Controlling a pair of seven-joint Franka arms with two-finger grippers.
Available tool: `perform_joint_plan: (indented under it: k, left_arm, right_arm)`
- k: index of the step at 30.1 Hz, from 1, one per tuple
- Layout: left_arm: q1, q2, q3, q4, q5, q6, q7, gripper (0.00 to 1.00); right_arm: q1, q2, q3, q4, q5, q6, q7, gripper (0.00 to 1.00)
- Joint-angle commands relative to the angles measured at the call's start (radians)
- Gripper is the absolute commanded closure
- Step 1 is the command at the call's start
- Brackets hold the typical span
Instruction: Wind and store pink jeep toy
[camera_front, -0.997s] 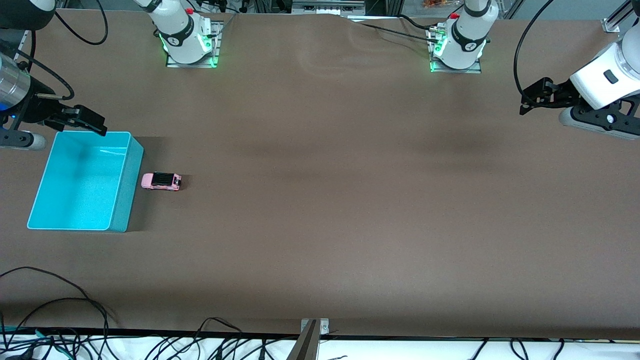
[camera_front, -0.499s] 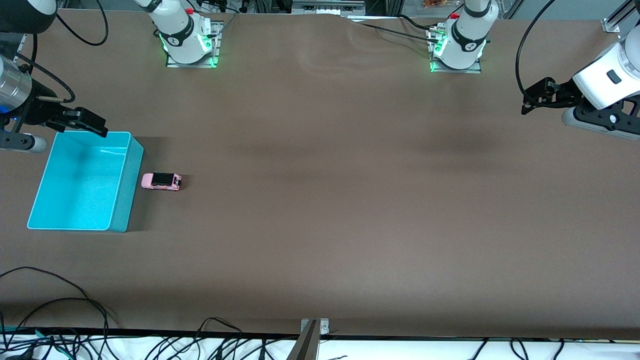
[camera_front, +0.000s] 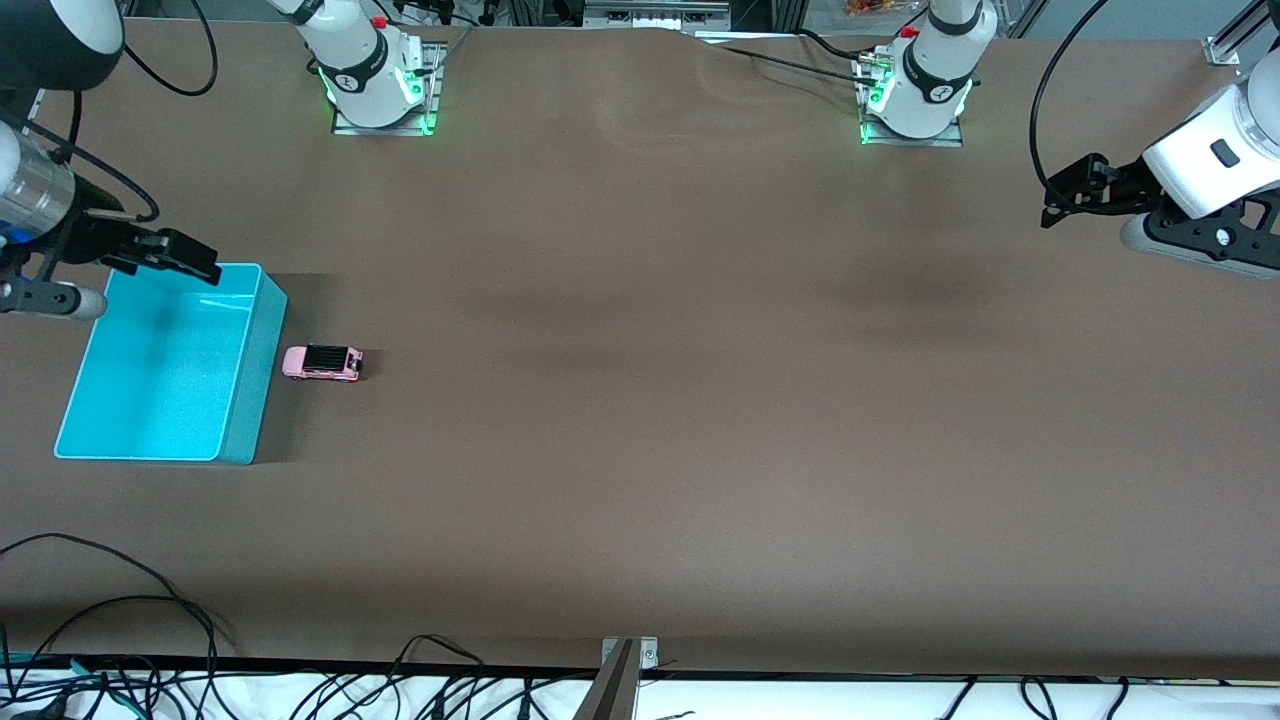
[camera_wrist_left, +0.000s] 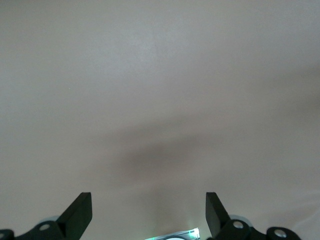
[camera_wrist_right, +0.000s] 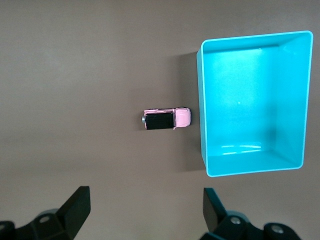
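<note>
Front view: brown table.

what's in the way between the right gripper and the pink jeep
Nothing visible. The right gripper, fingers open, hangs over the turquoise bin's corner; the pink jeep toy sits alone on bare table beside the bin, uncovered from above.
</note>
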Motion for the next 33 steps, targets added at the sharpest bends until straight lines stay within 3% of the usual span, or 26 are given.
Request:
perform_joint_plan:
  k: [1, 21, 33]
  left_arm:
    - [0.015, 0.009, -0.014, 0.038, -0.015, -0.025, -0.006, 0.0]
    - [0.045, 0.043, -0.001, 0.083, -0.014, 0.001, -0.005, 0.0]
    - [0.045, 0.045, -0.002, 0.089, 0.0, 0.001, 0.009, 0.0]
  right_arm:
    - [0.002, -0.002, 0.003, -0.096, 0.009, 0.105, 0.012, 0.0]
    - [0.002, 0.02, 0.004, -0.383, 0.009, 0.467, -0.038, 0.0]
    - [-0.007, 0.03, 0.004, -0.415, 0.008, 0.482, -0.183, 0.0]
